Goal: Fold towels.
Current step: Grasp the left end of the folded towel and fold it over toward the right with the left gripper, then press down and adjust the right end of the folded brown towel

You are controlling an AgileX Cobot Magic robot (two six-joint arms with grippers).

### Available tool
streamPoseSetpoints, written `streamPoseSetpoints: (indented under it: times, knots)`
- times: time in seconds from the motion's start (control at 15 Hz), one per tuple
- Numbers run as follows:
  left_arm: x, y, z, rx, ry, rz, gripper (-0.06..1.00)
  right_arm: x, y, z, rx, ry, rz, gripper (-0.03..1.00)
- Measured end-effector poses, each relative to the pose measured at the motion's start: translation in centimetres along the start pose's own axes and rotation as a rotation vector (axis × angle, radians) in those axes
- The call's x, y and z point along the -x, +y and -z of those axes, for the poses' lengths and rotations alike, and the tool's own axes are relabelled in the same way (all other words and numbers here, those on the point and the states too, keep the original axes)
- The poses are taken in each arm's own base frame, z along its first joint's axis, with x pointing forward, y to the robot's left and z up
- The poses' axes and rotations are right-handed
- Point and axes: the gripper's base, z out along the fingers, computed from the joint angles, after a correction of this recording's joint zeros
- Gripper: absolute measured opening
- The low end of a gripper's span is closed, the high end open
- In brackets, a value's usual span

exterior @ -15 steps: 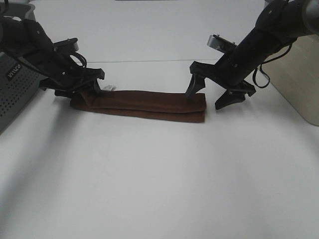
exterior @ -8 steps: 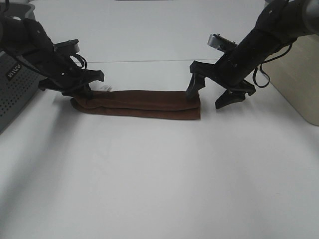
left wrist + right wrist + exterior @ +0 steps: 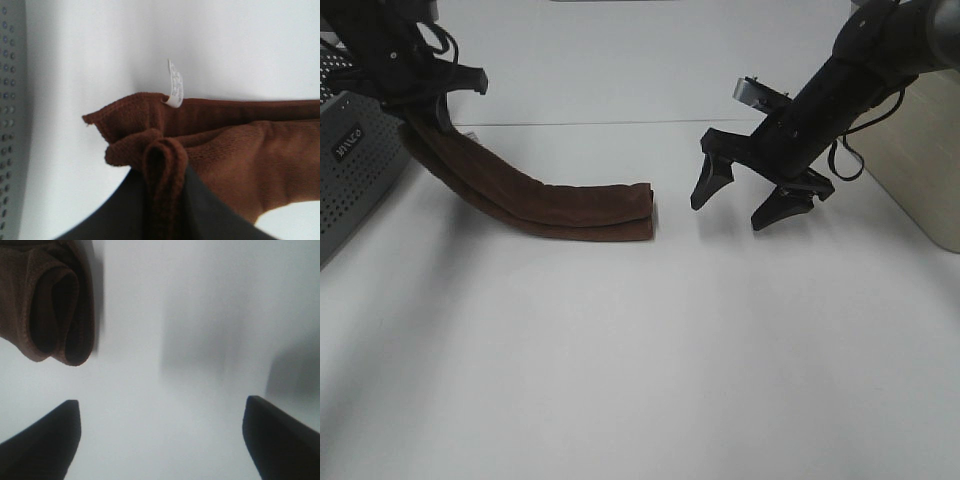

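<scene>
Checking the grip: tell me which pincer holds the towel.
The left pincer, shut on the towel at its tagged end; the right pincer stands open, clear of the cloth.

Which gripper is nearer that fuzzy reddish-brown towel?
Left. The left gripper clamps the towel by its raised end; the right gripper hangs open, apart, beyond the other end.

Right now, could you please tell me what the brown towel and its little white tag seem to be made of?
Towel: soft terry-like cloth, matte, judging by its fuzzy nap and limp drape. Tag: thin white label, probably woven fabric or paper; it bends freely.
</scene>
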Motion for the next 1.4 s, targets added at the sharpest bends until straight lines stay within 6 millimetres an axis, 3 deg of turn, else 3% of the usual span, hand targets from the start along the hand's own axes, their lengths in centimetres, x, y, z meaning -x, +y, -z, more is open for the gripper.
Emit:
streamPoseSetpoints:
  times: [0.2,0.33,0.47,0.73,0.87,1.07,1.27,1.4]
  knots:
    - [0.1,-5.9,1.6,-0.109,-0.017,-0.046,0.12,-0.2,0.4,0.7,0.003,0.004,0.01,0.82]
    - [-1.0,-9.8,0.9,-0.153,0.003,-0.057,0.12,-0.2,1.2,2.5,0.003,-0.027,0.034,0.82]
    - [-2.1,-12.6,-1.1,-0.172,0.035,-0.038,0.18,-0.4,1.9,3.9,0.009,-0.049,0.05,0.82]
    - [-2.8,-15.4,-3.5,-0.274,0.03,0.107,0.48,-0.7,2.1,4.3,0.008,-0.026,0.056,0.82]
    - [-2.5,-17.0,-2.9,-0.44,0.026,0.226,0.52,-0.8,2.1,4.3,0.01,-0.016,0.057,0.82]
    - [-2.0,-17.0,-2.0,-0.489,-0.006,0.2,0.53,-0.8,2.4,4.3,0.039,-0.017,0.047,0.82]
    - [0.6,-12.9,1.4,-0.403,-0.146,0.15,0.53,-0.5,4.1,4.5,0.206,-0.059,0.078,0.82]
    - [1.8,-10.0,2.4,-0.334,-0.2,0.146,0.53,-0.5,6.7,4.1,0.352,-0.092,0.121,0.82]
